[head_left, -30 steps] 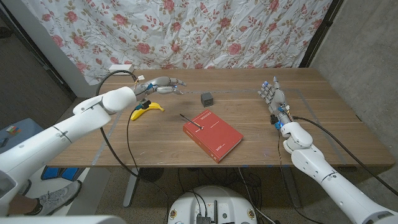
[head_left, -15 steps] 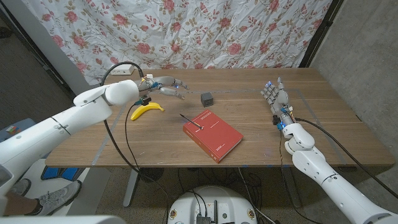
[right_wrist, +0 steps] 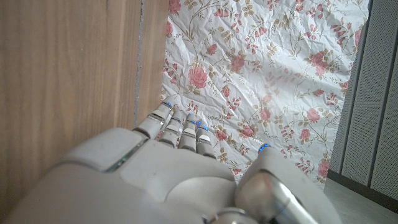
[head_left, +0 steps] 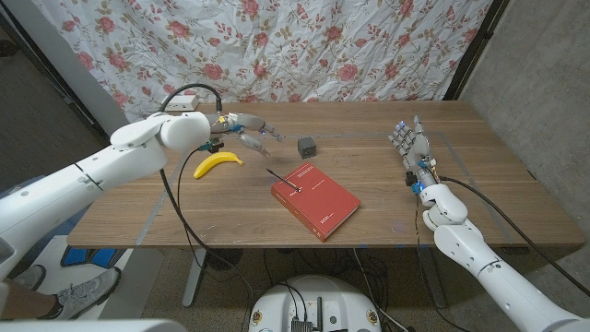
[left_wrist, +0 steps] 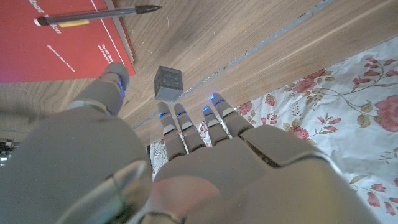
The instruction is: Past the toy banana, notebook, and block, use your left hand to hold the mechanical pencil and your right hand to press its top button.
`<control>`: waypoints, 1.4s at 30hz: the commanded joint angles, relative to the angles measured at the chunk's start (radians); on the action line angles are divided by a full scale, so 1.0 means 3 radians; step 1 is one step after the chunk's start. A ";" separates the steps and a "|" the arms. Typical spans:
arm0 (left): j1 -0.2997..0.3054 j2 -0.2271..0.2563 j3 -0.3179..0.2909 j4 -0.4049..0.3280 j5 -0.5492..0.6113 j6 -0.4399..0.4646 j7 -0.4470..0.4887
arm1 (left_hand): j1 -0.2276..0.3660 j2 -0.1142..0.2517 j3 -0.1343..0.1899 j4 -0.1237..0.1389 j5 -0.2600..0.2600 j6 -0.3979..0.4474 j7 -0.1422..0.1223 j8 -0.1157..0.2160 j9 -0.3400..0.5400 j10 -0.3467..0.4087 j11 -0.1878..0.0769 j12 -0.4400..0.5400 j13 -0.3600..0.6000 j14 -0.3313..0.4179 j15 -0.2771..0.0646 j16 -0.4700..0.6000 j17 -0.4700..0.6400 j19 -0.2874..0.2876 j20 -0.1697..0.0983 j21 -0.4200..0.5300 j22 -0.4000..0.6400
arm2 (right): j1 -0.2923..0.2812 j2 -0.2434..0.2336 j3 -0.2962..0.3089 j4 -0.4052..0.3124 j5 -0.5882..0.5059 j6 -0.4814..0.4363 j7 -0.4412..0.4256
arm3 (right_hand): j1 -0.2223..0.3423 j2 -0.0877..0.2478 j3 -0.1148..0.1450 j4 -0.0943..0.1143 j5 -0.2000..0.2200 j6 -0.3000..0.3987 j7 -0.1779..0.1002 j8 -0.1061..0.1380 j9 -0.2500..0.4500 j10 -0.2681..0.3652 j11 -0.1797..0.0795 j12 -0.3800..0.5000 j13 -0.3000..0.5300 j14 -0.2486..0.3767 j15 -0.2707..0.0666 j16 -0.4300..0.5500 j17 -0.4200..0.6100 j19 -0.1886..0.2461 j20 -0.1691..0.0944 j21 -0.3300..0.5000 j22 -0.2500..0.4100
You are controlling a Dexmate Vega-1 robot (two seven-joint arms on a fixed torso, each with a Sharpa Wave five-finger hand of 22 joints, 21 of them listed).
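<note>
The left hand (head_left: 247,130) is empty with its fingers spread, up over the wooden worktop (head_left: 387,198) near the toy banana (head_left: 218,162) and the block (head_left: 307,146). It looks to be reaching. Next it must go to the mechanical pencil (head_left: 283,179), which lies on the corner of the red notebook (head_left: 315,200). The right hand (head_left: 410,141) waits open, far from the notebook. A flowery cloth (head_left: 304,46) hangs behind.

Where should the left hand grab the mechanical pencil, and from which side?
Probably the barrel's middle, from above. The mechanical pencil lies across the red notebook's corner, tip end overhanging the table, so fingers can close there, leaving its top free.
</note>
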 commanded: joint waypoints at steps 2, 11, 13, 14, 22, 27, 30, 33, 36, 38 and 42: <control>-0.0189 -0.0053 0.0109 0.0001 0.0570 -0.0268 -0.0445 | 0.0076 0.0016 -0.0213 0.0022 -0.0015 -0.0036 0.0038 -0.0054 0.0013 -0.0016 0.0010 -0.0024 0.0002 -0.0150 -0.0525 -0.0017 0.0019 -0.0205 -0.0478 -0.0017 0.0006 | -0.0029 0.0003 -0.0001 -0.0059 -0.0063 -0.0007 -0.0098 | -0.0017 -0.0014 0.0015 -0.0005 0.0013 0.0024 -0.0012 0.0020 0.0005 -0.0005 0.0009 0.0018 -0.0005 0.0024 0.0010 0.0024 -0.0002 0.0009 0.0008 0.0016 0.0007; -0.0250 -0.0135 0.0155 0.0012 0.0855 -0.0367 -0.0607 | 0.0112 0.0050 -0.0350 0.0036 -0.0007 -0.0132 0.0044 -0.0108 0.0012 -0.0099 0.0010 -0.0040 -0.0002 -0.0327 -0.0485 -0.0010 0.0018 -0.0501 -0.0435 -0.0036 0.0005 | 0.0016 0.0014 -0.0022 -0.0043 -0.0095 -0.0024 -0.0114 | -0.0029 -0.0017 0.0017 -0.0007 0.0011 0.0062 -0.0013 0.0034 0.0005 0.0001 0.0008 0.0022 -0.0012 0.0024 0.0027 0.0026 -0.0015 0.0004 0.0016 0.0016 0.0008; -0.0257 -0.0155 0.0169 0.0014 0.0910 -0.0389 -0.0637 | 0.0115 0.0057 -0.0386 0.0041 -0.0007 -0.0144 0.0058 -0.0115 0.0011 -0.0105 0.0011 -0.0036 -0.0004 -0.0354 -0.0470 -0.0007 0.0018 -0.0599 -0.0440 -0.0038 0.0004 | 0.0017 0.0016 -0.0021 -0.0045 -0.0102 -0.0020 -0.0126 | -0.0031 -0.0017 0.0017 -0.0007 0.0011 0.0065 -0.0014 0.0035 0.0005 0.0002 0.0007 0.0022 -0.0013 0.0024 0.0028 0.0026 -0.0017 0.0003 0.0017 0.0016 0.0008; -0.0264 -0.0168 0.0175 0.0020 0.0920 -0.0399 -0.0664 | 0.0119 0.0062 -0.0405 0.0042 -0.0006 -0.0163 0.0062 -0.0123 0.0010 -0.0102 0.0010 -0.0033 -0.0005 -0.0355 -0.0468 -0.0001 0.0018 -0.0652 -0.0431 -0.0036 0.0004 | 0.0017 0.0017 -0.0020 -0.0045 -0.0103 -0.0017 -0.0128 | -0.0031 -0.0017 0.0017 -0.0007 0.0011 0.0066 -0.0015 0.0035 0.0005 0.0001 0.0007 0.0022 -0.0014 0.0024 0.0029 0.0027 -0.0018 0.0004 0.0018 0.0017 0.0008; -0.0177 -0.0228 0.0175 -0.0040 0.1110 -0.0340 -0.0654 | 0.0117 0.0075 -0.0484 0.0052 -0.0006 -0.0191 0.0132 -0.0129 0.0009 -0.0028 0.0014 -0.0019 -0.0008 -0.0451 -0.0398 -0.0005 0.0018 -0.0883 -0.0408 -0.0034 0.0003 | -0.0017 0.0004 -0.0003 -0.0070 -0.0100 -0.0020 -0.0153 | -0.0040 -0.0018 0.0020 -0.0008 0.0010 0.0075 -0.0020 0.0036 0.0005 0.0009 0.0007 0.0026 -0.0018 0.0028 0.0032 0.0030 -0.0027 0.0004 0.0019 0.0018 0.0008; -0.0119 -0.0247 0.0190 -0.0096 0.1278 -0.0309 -0.0627 | 0.0121 0.0082 -0.0494 0.0052 -0.0005 -0.0190 0.0125 -0.0129 0.0009 -0.0018 0.0012 -0.0021 -0.0008 -0.0469 -0.0379 -0.0003 0.0018 -0.0921 -0.0394 -0.0034 0.0003 | -0.0034 0.0007 0.0005 -0.0082 -0.0102 -0.0014 -0.0173 | -0.0044 -0.0018 0.0022 -0.0009 0.0010 0.0087 -0.0014 0.0040 0.0005 0.0014 0.0007 0.0027 -0.0020 0.0032 0.0029 0.0033 -0.0032 0.0005 0.0017 0.0019 0.0008; -0.0093 -0.0262 0.0206 -0.0117 0.1363 -0.0290 -0.0653 | 0.0131 0.0082 -0.0498 0.0047 -0.0003 -0.0199 0.0110 -0.0132 0.0008 -0.0015 0.0009 -0.0023 -0.0008 -0.0471 -0.0375 0.0000 0.0017 -0.0937 -0.0375 -0.0032 0.0002 | -0.0045 0.0011 0.0010 -0.0089 -0.0107 -0.0003 -0.0189 | -0.0046 -0.0017 0.0024 -0.0011 0.0010 0.0089 -0.0013 0.0039 0.0005 0.0020 0.0009 0.0030 -0.0022 0.0034 0.0031 0.0034 -0.0036 0.0004 0.0015 0.0019 0.0008; -0.0040 -0.0281 0.0207 -0.0145 0.1414 -0.0254 -0.0642 | 0.0144 0.0084 -0.0498 0.0042 -0.0001 -0.0204 0.0104 -0.0134 0.0008 -0.0013 0.0007 -0.0025 -0.0007 -0.0465 -0.0378 0.0005 0.0017 -0.0935 -0.0358 -0.0024 0.0002 | -0.0057 0.0011 0.0016 -0.0097 -0.0104 0.0001 -0.0197 | -0.0047 -0.0017 0.0027 -0.0012 0.0010 0.0096 -0.0013 0.0040 0.0005 0.0029 0.0010 0.0033 -0.0023 0.0036 0.0033 0.0035 -0.0041 0.0005 0.0019 0.0020 0.0008; 0.0017 -0.0296 0.0199 -0.0169 0.1444 -0.0211 -0.0624 | 0.0185 0.0091 -0.0495 0.0029 0.0008 -0.0199 0.0096 -0.0131 0.0008 0.0022 0.0009 -0.0016 -0.0004 -0.0422 -0.0382 0.0024 0.0016 -0.0913 -0.0335 -0.0007 0.0001 | -0.0073 0.0012 0.0024 -0.0111 -0.0103 0.0003 -0.0212 | -0.0050 -0.0017 0.0028 -0.0014 0.0010 0.0099 -0.0012 0.0040 0.0005 0.0031 0.0008 0.0033 -0.0024 0.0036 0.0031 0.0036 -0.0045 0.0006 0.0025 0.0021 0.0008; 0.0030 -0.0309 0.0207 -0.0171 0.1451 -0.0197 -0.0657 | 0.0212 0.0096 -0.0492 0.0024 0.0011 -0.0196 0.0117 -0.0129 0.0007 0.0041 0.0008 -0.0013 -0.0004 -0.0404 -0.0385 0.0029 0.0016 -0.0894 -0.0311 0.0003 0.0001 | -0.0083 0.0006 0.0027 -0.0121 -0.0104 0.0001 -0.0215 | -0.0052 -0.0017 0.0030 -0.0015 0.0009 0.0100 -0.0010 0.0040 0.0005 0.0034 0.0005 0.0034 -0.0025 0.0040 0.0038 0.0037 -0.0048 0.0006 0.0024 0.0021 0.0008; 0.0092 -0.0333 0.0200 -0.0171 0.1452 -0.0143 -0.0645 | 0.0280 0.0137 -0.0472 0.0022 0.0018 -0.0211 0.0133 -0.0136 0.0008 0.0049 0.0004 -0.0020 -0.0003 -0.0390 -0.0361 0.0029 0.0016 -0.0891 -0.0241 0.0006 0.0002 | -0.0107 -0.0006 0.0027 -0.0140 -0.0163 0.0009 -0.0272 | -0.0055 -0.0014 0.0035 -0.0017 0.0009 0.0115 -0.0017 0.0043 0.0005 0.0037 0.0005 0.0034 -0.0027 0.0043 0.0039 0.0040 -0.0055 0.0008 0.0029 0.0022 0.0008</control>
